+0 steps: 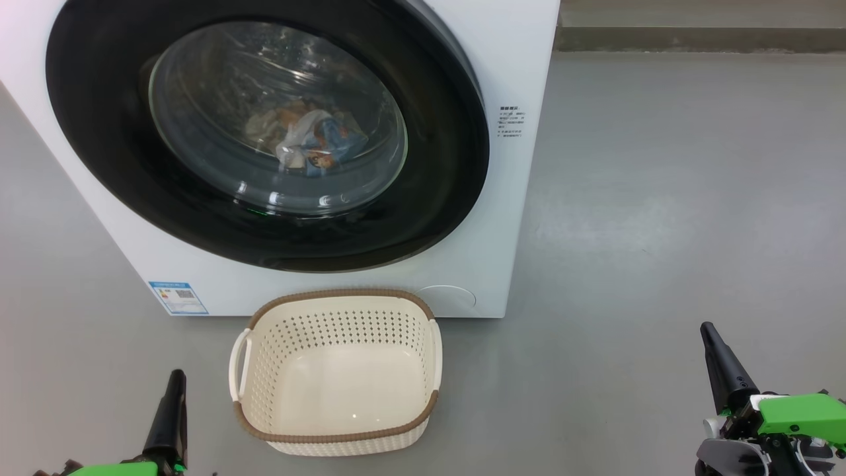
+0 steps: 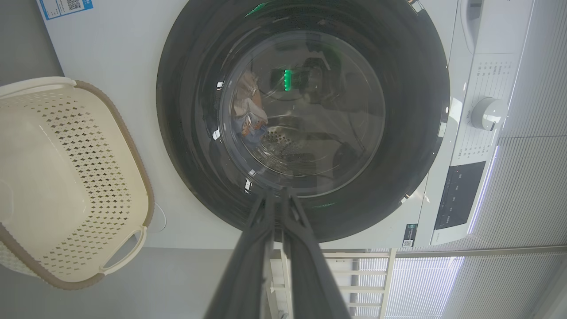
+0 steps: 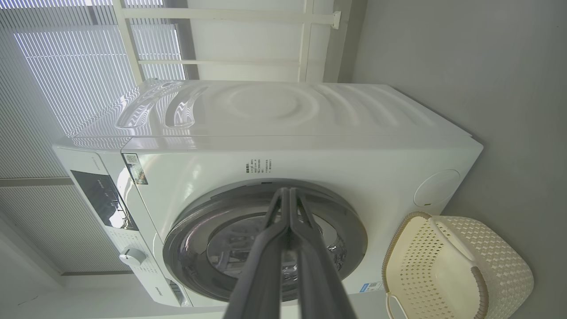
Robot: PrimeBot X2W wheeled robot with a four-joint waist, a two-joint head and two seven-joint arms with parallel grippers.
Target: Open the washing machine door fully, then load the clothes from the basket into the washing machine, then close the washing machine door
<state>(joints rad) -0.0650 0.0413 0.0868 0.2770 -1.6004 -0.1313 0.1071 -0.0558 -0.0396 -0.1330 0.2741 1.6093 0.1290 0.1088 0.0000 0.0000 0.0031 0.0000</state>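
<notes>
The white washing machine [image 1: 515,218] fills the upper left of the head view. Its round black door [image 1: 106,132] lies flat against the front, shut. Through the glass window the clothes [image 1: 310,142] lie in the drum, cream and light blue with orange prints. The cream basket [image 1: 423,344] with a brown rim stands on the floor right in front of the machine, with nothing in it. My left gripper [image 1: 176,377] is shut at the lower left, left of the basket. At the lower right, my right gripper [image 1: 707,328] is also shut, well away from the basket. In the wrist views the door [image 2: 186,110] [image 3: 350,226] and the basket [image 2: 133,146] [image 3: 500,266] appear again.
Grey floor [image 1: 661,231] stretches to the right of the machine up to a wall base [image 1: 694,39]. The machine's control panel with a white dial [image 2: 487,113] sits above the door. Window blinds [image 3: 88,62] and a white frame stand behind the machine.
</notes>
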